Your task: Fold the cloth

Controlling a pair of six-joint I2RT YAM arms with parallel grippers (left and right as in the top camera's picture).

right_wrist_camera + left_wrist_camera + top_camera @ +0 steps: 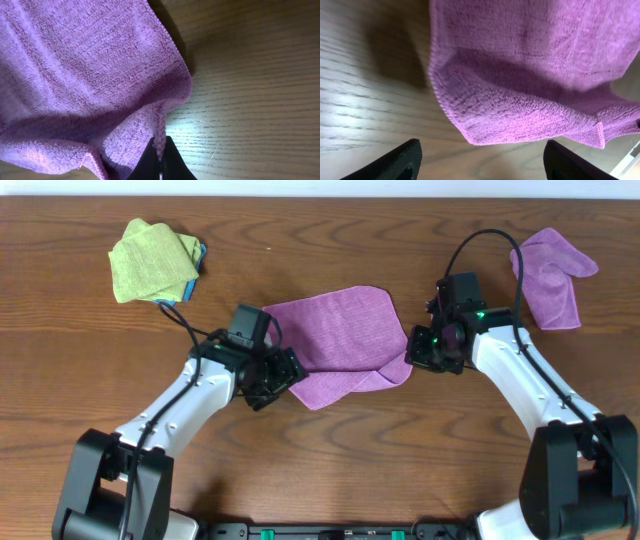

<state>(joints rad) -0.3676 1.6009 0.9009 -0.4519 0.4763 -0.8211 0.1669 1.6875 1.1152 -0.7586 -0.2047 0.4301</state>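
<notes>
- From above: my left gripper is at the left side of the purple cloth, my right gripper at its right. The cloth lies mid-table.
- Left wrist: fingers wide apart, holding nothing.
- Right wrist: fingers pinch the cloth's edge.

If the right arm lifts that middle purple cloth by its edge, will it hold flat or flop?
Probably flop: the purple cloth sags in folds where the right gripper pinches its edge. It looks thin, so likely light. Pushed, it would probably wrinkle, not slide.
</notes>
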